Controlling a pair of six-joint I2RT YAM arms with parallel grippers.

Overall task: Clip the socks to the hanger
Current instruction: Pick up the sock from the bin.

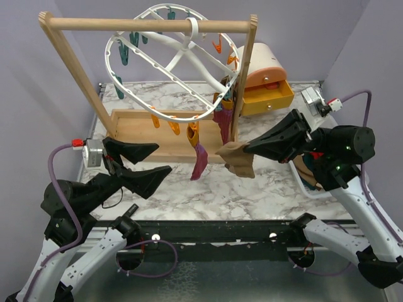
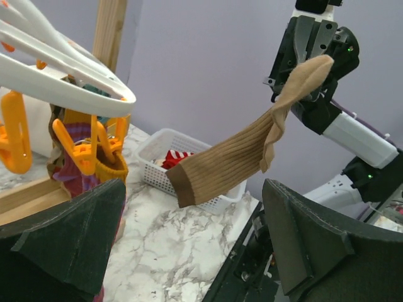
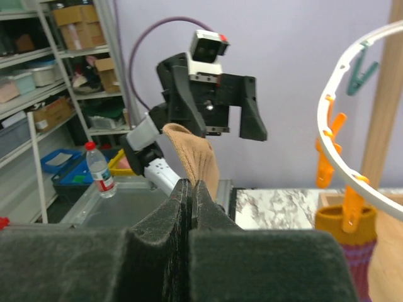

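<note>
Top view first: pinching the tan-brown sock (image 1: 239, 160) in the right gripper (image 1: 250, 148), fingers pressed together on the fabric. Dangling it in the air just in front of the wooden rack's (image 1: 145, 25) right post, over the middle of the marble table (image 1: 264, 192). Probably lifting it so the cuff is swinging free for a handover. Hovering the left gripper (image 1: 161, 159) on the table's left side, fingers spread wide apart, gripping nothing, aiming at the sock. Hanging the white ring hanger (image 1: 126, 94) tilted off the rack's top bar, with a maroon sock (image 1: 200, 162) already dangling from an orange clip (image 1: 191, 133) on the near rim.

Left wrist view: looking between the two spread fingers straight at the tan-brown sock, toe up in the other arm's grip, ribbed cuff drooping low. Guessing at lining up for a grab on the cuff end. Also catching a white slatted basket (image 2: 154, 151) behind it, toward the table's right edge, holding a red-and-white striped sock (image 2: 178, 157) not yet clipped.

Right wrist view: seeing tan fabric poking up from the shut fingers, the open left gripper facing back, and a teal clip (image 3: 360, 72) sitting free on the hanger rim.
</note>
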